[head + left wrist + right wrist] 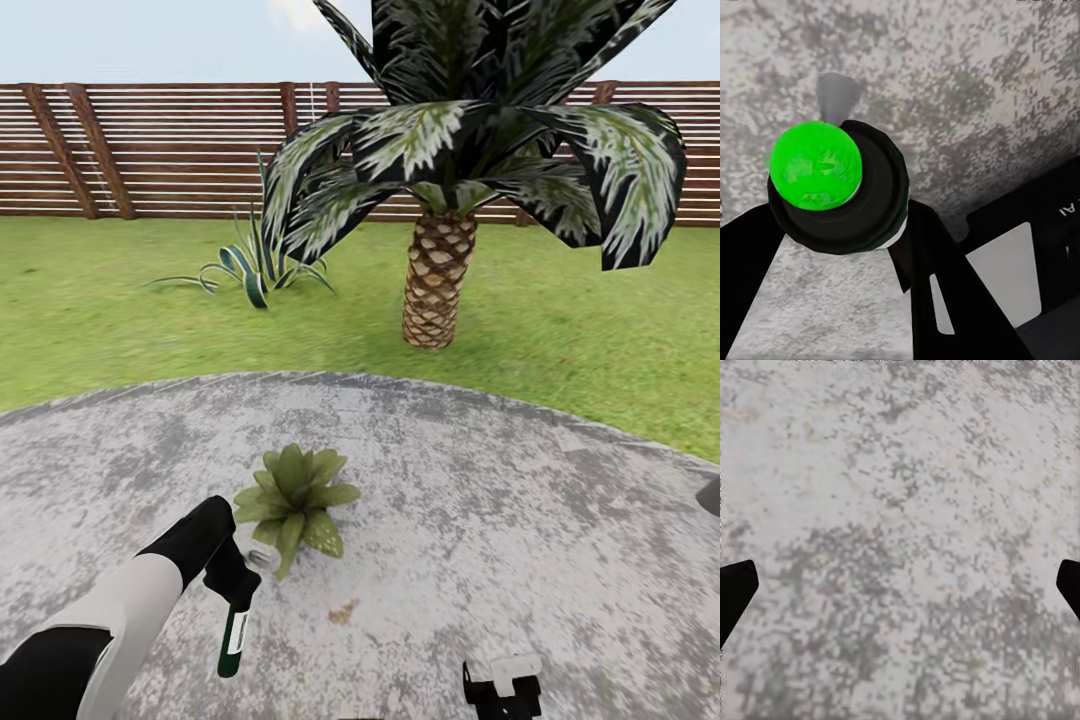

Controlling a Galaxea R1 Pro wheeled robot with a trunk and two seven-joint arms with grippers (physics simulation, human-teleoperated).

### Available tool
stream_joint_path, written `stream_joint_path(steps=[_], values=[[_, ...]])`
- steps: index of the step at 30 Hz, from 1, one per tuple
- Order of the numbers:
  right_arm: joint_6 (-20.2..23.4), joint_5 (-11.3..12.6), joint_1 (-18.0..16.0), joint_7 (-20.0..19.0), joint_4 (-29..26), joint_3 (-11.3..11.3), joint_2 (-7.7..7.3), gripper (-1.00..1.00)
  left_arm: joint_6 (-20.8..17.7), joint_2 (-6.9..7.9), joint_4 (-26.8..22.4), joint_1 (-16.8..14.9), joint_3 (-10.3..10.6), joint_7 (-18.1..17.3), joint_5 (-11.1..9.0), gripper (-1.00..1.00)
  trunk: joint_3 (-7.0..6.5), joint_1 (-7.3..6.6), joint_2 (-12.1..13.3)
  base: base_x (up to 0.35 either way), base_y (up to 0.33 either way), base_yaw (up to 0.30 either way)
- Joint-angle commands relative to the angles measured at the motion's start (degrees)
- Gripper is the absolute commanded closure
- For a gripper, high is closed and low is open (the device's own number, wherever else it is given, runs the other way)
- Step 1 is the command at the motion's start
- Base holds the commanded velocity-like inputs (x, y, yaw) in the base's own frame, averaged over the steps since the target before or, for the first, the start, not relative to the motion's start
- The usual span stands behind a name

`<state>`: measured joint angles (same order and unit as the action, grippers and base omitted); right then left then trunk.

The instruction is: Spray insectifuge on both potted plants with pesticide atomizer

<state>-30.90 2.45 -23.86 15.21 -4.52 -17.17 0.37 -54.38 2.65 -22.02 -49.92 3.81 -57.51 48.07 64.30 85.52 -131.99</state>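
Surface: round grey paved patio (480,520), mottled, bordered beyond by green lawn (100,310); taken here as the landmark, with entries running from its near edge outward. Near edge, right side: right gripper (900,585), fingers apart, with bare paving between the tips in its wrist view, holding nothing. Near edge, left side: left gripper (232,578), clamped on the pesticide atomizer (234,640), whose dark body with a green-and-white label hangs below the fingers; the left wrist view looks onto a bright green round end of the bottle ringed in black. Just beyond, near the patio's middle: potted plant (296,500), a low rosette of broad pointed green leaves, pot hardly visible, its nearest leaf just beside the gripper. The small whitish piece by the plant's base is the nozzle end of the held atomizer. Step in hand, as judged: spraying this plant. Advice: bring the nozzle end round to face the rosette and sweep across all leaves for full cover. A second potted plant remains to be treated. Beyond the patio, on the lawn: striped agave (250,268) and palm tree (440,270). Farthest: brown slatted fence (150,150).
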Motion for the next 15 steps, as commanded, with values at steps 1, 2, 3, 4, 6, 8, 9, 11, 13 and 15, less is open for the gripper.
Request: stream_joint_path(steps=[1,2,3,4,6,8,9,11,13,15], values=[[-0.13,0.23,-0.04,0.35,0.09,-0.49,-0.02,-1.00,-0.29,0.06,-0.13,0.00,0.37,-0.48,0.20,1.00,0.05,0.00,-0.02,0.147,0.130,0.000],[-0.13,0.21,-0.04,0.35,0.11,-0.49,-0.11,-1.00,-0.29,0.02,-0.13,0.00,0.36,-0.49,0.24,1.00,0.05,0.00,-0.02,0.203,0.184,0.000],[-0.13,0.20,-0.04,0.35,0.11,-0.49,-0.15,-1.00,-0.29,-0.04,-0.13,-0.02,0.34,-0.49,0.26,1.00,0.05,0.00,-0.02,0.221,0.202,0.000],[-0.13,0.19,-0.04,0.35,0.12,-0.49,-0.12,-1.00,-0.29,-0.10,-0.13,-0.03,0.33,-0.49,0.27,1.00,0.05,0.00,-0.02,0.233,0.213,0.000],[-0.13,0.19,-0.04,0.35,0.12,-0.49,-0.11,-1.00,-0.29,-0.16,-0.13,-0.03,0.44,-0.49,0.27,1.00,0.05,0.00,-0.02,0.239,0.217,0.000],[-0.13,0.21,-0.04,0.38,0.12,-0.46,-0.17,-1.00,-0.29,-0.38,-0.03,0.01,0.65,-0.49,0.22,1.00,0.05,0.00,-0.02,0.218,0.172,0.000],[-0.13,0.24,-0.04,0.41,0.09,-0.44,-0.18,-1.00,-0.26,-0.46,0.16,0.05,0.71,-0.49,0.20,1.00,0.05,0.00,-0.02,0.097,0.069,0.000],[-0.13,0.27,-0.04,0.44,0.04,-0.41,-0.14,-1.00,0.24,-0.12,0.74,0.35,1.77,-0.55,0.07,1.00,0.05,0.00,-0.02,0.015,0.011,0.000],[-0.13,0.28,-0.04,0.44,0.03,-0.48,-0.10,-1.00,1.07,1.01,0.47,2.31,2.15,-0.64,-0.02,1.00,0.05,0.00,-0.02,0.000,0.000,0.000],[-0.13,0.28,-0.04,0.44,0.03,-0.49,-0.10,-1.00,3.09,1.14,0.21,2.41,2.10,-0.70,-0.06,1.00,0.05,0.00,-0.02,0.000,0.000,-0.022]])
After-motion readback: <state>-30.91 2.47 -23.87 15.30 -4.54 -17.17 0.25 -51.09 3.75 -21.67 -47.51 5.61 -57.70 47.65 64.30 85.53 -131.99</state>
